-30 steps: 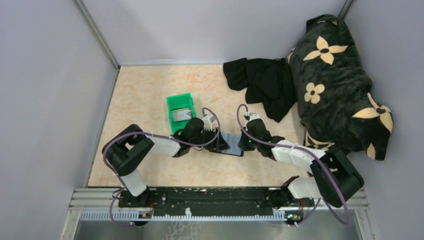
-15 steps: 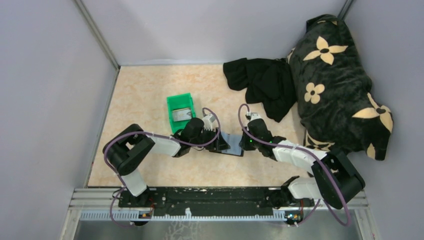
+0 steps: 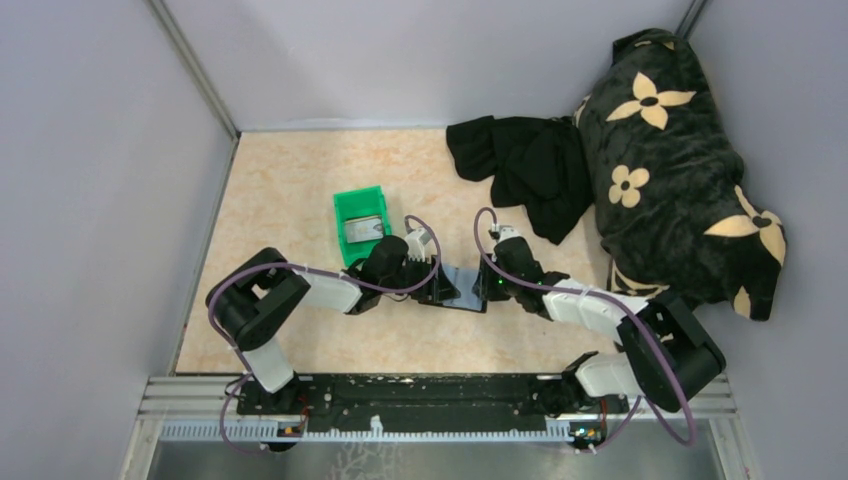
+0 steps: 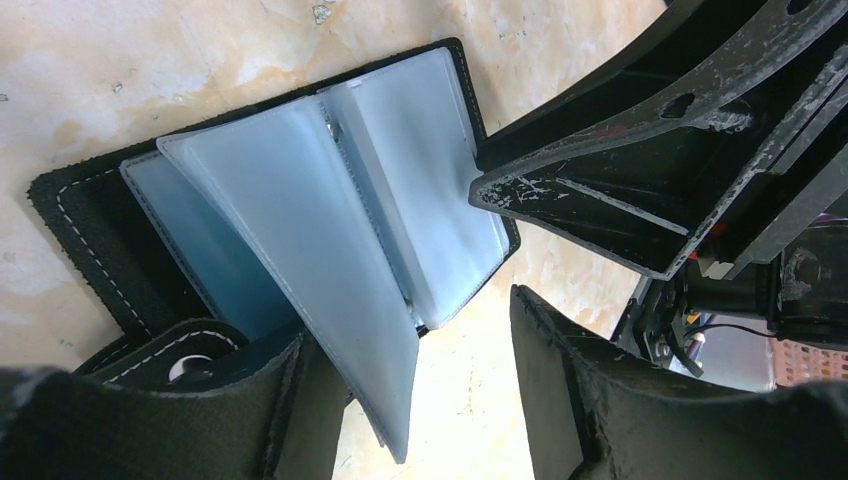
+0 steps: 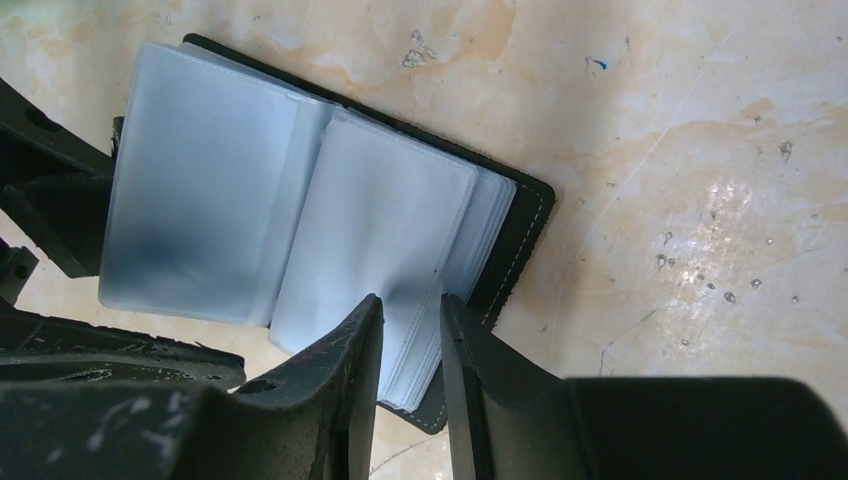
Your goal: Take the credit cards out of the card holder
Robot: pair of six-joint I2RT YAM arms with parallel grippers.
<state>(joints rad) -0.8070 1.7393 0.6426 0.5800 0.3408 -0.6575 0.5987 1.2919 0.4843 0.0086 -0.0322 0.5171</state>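
The black card holder (image 3: 462,287) lies open on the table between my two grippers, its clear grey-blue sleeves (image 4: 420,190) fanned out. No credit cards show inside the sleeves (image 5: 380,230). My left gripper (image 4: 410,315) stands open at the holder's left half. Its left finger rests on the black cover by the tab, and one sleeve leaf rises between its jaws. My right gripper (image 5: 411,300) is over the stack of sleeves at the holder's right edge, open by a narrow gap. A pale grey card-like piece (image 3: 362,228) lies in the green bin.
The green plastic bin (image 3: 345,210) stands just left of the left gripper. A crumpled black cloth (image 3: 525,160) lies at the back. A big black flower-patterned cushion (image 3: 680,170) fills the right side.
My right gripper's jaws have parted a little from shut. Both arms and the card holder are about where they were.
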